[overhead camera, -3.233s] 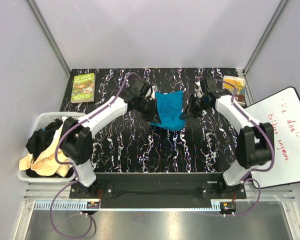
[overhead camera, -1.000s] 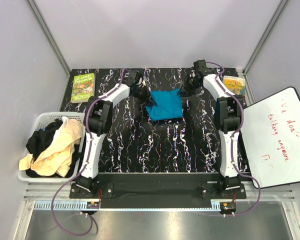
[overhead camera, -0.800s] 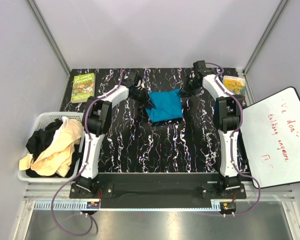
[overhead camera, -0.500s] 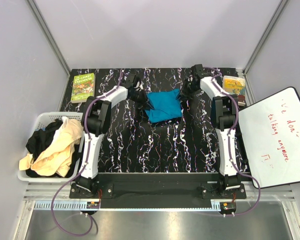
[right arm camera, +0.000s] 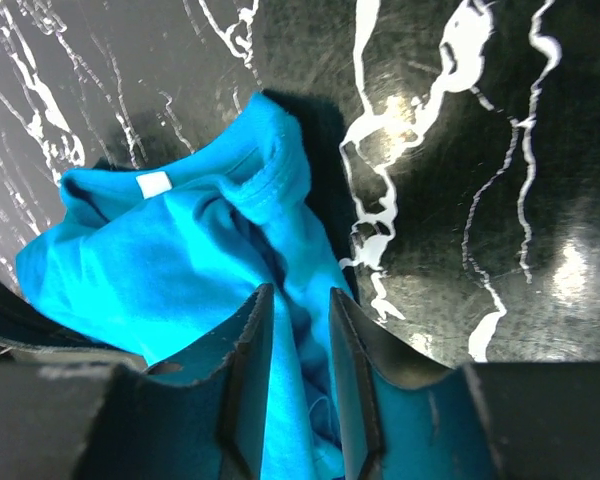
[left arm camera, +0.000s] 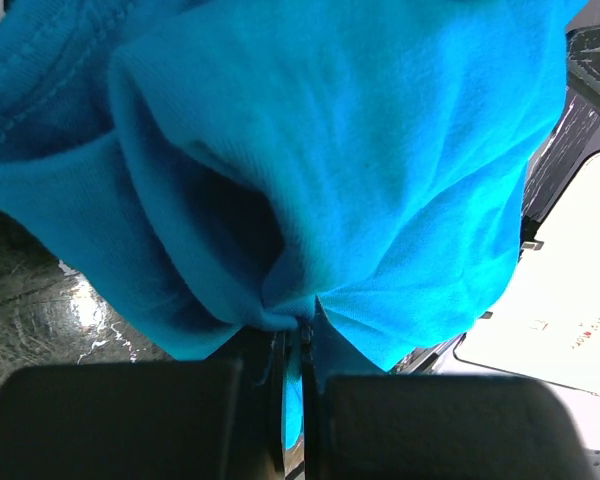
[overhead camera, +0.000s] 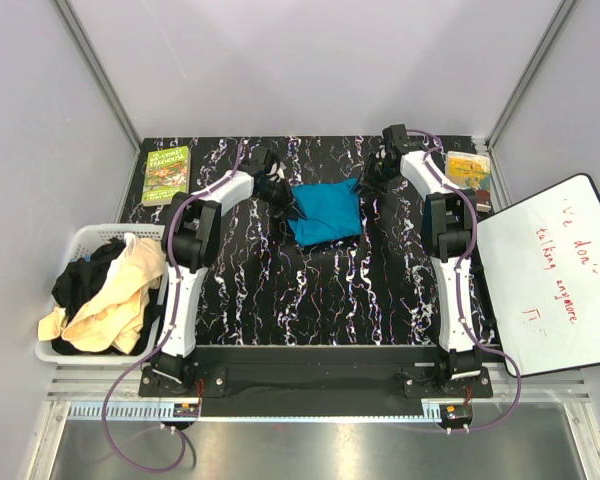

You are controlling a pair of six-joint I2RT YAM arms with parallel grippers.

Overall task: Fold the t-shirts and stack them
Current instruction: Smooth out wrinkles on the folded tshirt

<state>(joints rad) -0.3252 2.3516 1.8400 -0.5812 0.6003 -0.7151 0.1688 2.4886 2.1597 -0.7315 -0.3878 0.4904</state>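
Note:
The teal t-shirt [overhead camera: 325, 212] lies folded in a small bundle at the far middle of the black marbled table [overhead camera: 310, 300]. My left gripper [overhead camera: 288, 203] is at the shirt's left edge, shut on a pinch of teal fabric [left arm camera: 360, 150]; its jaws [left arm camera: 300, 340] meet on the cloth. My right gripper [overhead camera: 366, 183] is at the shirt's right far corner. Its fingers [right arm camera: 298, 310] stand a little apart, astride a loose fold of the teal shirt [right arm camera: 180, 250] near the collar label. A black shirt [overhead camera: 80, 282] and cream shirts [overhead camera: 120, 295] lie heaped in the basket.
A white slatted basket [overhead camera: 83, 236] stands at the table's left edge. A green book [overhead camera: 166, 175] lies at the far left corner and a yellow book [overhead camera: 468, 168] at the far right. A whiteboard [overhead camera: 550, 275] leans at the right.
Earlier both grippers held the teal shirt hanging nearer the middle. It has since come down at the far middle. In the last second it slid slightly left with the grippers.

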